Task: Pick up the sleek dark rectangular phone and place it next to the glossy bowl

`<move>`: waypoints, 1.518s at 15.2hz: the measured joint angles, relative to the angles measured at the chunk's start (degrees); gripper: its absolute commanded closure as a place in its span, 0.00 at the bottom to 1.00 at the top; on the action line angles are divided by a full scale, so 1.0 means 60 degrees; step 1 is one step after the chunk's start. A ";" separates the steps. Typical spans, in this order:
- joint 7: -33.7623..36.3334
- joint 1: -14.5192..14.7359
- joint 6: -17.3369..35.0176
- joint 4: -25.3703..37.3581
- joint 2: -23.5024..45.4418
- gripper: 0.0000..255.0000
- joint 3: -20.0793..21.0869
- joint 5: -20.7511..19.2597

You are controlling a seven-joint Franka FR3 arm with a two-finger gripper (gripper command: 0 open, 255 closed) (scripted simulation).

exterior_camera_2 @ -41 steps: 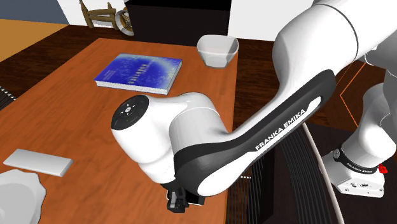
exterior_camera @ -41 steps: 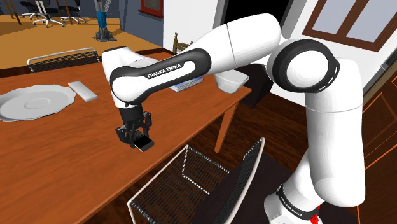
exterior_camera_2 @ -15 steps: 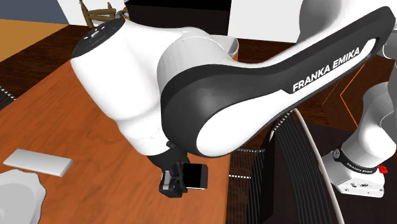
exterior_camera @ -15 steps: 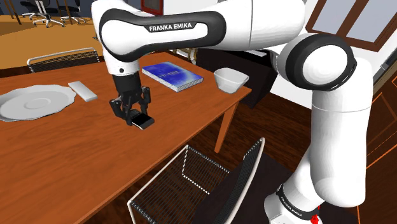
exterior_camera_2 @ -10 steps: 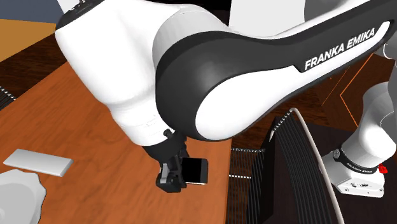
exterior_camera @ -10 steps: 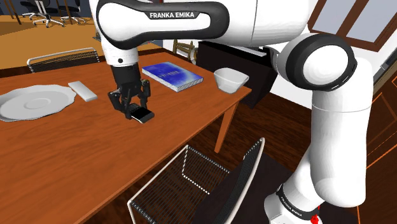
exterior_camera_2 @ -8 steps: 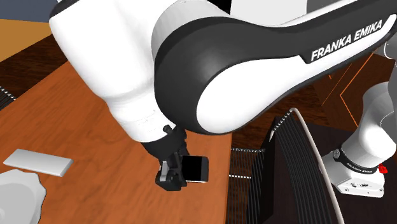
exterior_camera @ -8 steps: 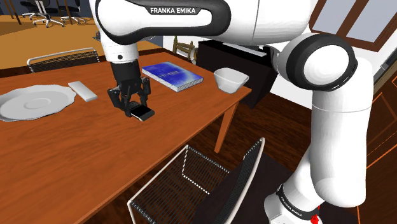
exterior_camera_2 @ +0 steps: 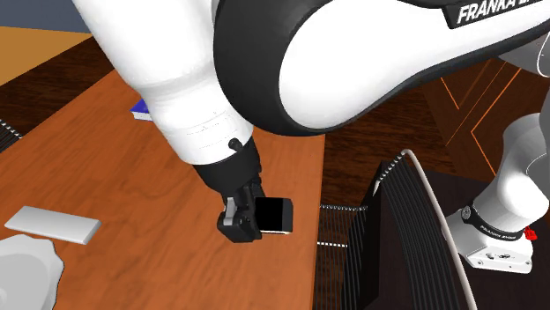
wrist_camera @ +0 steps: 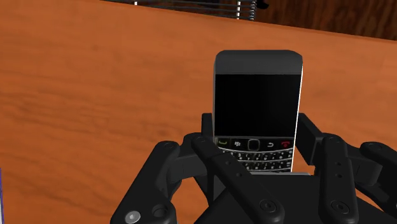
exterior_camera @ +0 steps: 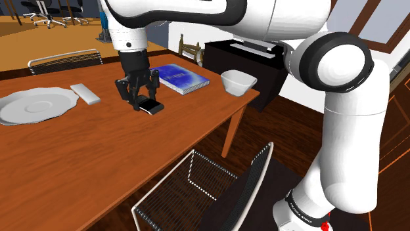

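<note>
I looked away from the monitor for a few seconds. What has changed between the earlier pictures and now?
The gripper, shut on the dark phone, has carried it toward the blue book and white bowl. The hold is unchanged. Book, bowl, plate and flat white slab stayed put.

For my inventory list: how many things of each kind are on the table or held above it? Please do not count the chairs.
phone: 1
bowl: 1
book: 1
plate: 1
white slab: 1
Total: 5
</note>
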 measured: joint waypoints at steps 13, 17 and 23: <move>-0.2714 -0.2054 0.0603 -0.2345 -0.1789 1.00 -0.0845 0.0217; -0.3558 -0.2588 0.0702 -0.2688 -0.2056 1.00 -0.1175 0.0167; -0.4841 -0.3354 0.0672 -0.2707 -0.2163 1.00 -0.1698 0.0030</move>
